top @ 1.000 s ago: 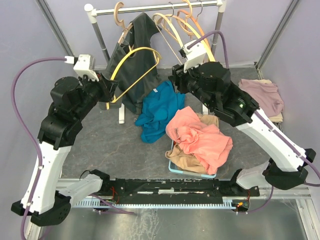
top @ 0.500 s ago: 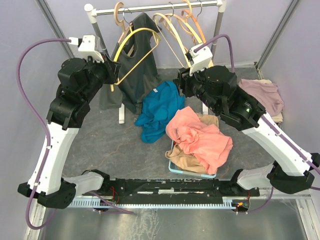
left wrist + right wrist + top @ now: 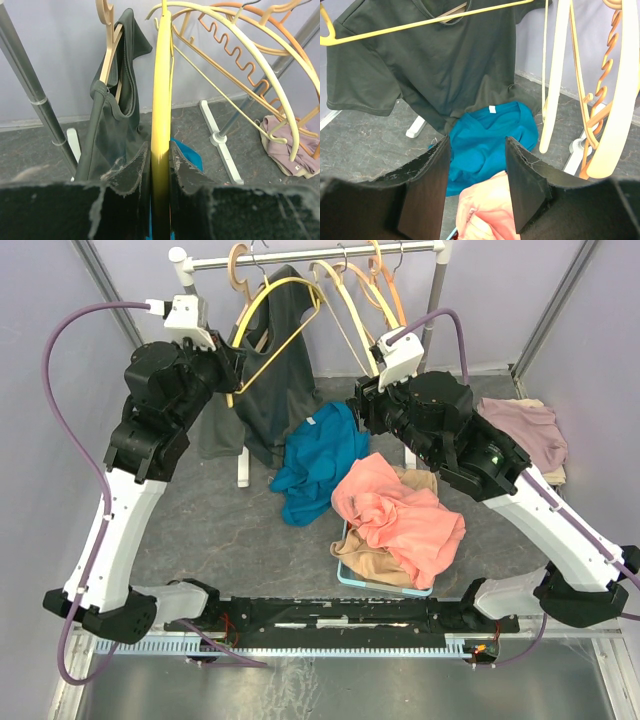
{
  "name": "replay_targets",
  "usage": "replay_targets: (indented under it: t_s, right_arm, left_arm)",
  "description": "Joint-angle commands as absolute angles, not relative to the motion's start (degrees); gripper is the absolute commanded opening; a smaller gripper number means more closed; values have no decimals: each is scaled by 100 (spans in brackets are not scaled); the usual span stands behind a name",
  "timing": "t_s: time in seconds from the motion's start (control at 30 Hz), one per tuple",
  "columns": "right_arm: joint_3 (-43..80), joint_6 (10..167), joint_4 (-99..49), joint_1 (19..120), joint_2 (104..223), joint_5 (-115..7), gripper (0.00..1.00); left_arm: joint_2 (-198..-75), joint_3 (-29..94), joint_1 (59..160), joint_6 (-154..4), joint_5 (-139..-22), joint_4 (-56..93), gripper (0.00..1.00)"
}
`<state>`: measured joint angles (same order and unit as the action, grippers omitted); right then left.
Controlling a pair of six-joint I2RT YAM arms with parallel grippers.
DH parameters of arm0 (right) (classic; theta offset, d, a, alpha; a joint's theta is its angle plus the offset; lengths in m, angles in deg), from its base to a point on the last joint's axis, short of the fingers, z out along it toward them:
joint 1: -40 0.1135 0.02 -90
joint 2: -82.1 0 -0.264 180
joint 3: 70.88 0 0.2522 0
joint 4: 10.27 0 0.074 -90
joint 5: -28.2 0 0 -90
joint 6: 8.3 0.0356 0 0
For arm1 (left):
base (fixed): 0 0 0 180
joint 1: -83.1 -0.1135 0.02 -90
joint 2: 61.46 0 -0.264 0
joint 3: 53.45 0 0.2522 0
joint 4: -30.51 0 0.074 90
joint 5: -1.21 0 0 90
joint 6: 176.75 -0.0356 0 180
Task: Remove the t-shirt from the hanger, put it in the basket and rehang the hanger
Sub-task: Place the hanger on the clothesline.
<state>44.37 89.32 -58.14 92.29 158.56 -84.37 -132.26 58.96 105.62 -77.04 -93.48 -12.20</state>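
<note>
1. Left gripper (image 3: pixel 160 156) is clamped on the lower edge of a yellow hanger (image 3: pixel 161 90), one finger pressed against each side. In the overhead view the grip sits in the upper left, just under the rail (image 3: pixel 310 254).
2. Right gripper (image 3: pixel 477 150) has its jaws apart with nothing between them. It hangs near the centre of the overhead view.
3. The dark grey t-shirt (image 3: pixel 275 375) hangs at upper centre-left of the overhead view. It is draped on a peach hanger (image 3: pixel 109 55) hooked over the rail, and its body sags downward.
4. In the right wrist view, the yellow hanger's bar crosses in front of the shirt's collar. I cannot tell whether they touch.
5. Cream and orange hangers (image 3: pixel 620 90) hang further right on the rail.
6. Below the shirt, a teal shirt (image 3: pixel 315 465) lies crumpled on the grey table (image 3: pixel 200 520).
7. Lower right of the teal shirt, a coral garment (image 3: pixel 400 515) is heaped over a light blue bin (image 3: pixel 365 580).
8. A mauve garment (image 3: pixel 525 430) lies at the right edge.
</note>
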Motion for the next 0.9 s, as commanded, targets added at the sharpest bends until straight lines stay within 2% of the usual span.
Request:
replay_targets:
  t_s: [0.0, 0.43, 0.7, 0.87]
  right_arm:
    - [4577, 8843, -5612, 9256, 15849, -8481, 55]
    - [4654, 8765, -5646, 9256, 15931, -8529, 56]
    - [4772, 8800, -5803, 9256, 16151, -8347, 56]
    - [4861, 8837, -5899, 9255, 16299, -8009, 56]
  left_arm:
    - [-13307, 6217, 10589, -7919, -9490, -533, 3]
    - [-13511, 6139, 10752, -8047, -9782, -604, 3]
    - [-13318, 5966, 10759, -7922, -9815, -853, 37]
    - [-13138, 5850, 10762, -7848, -9861, -940, 51]
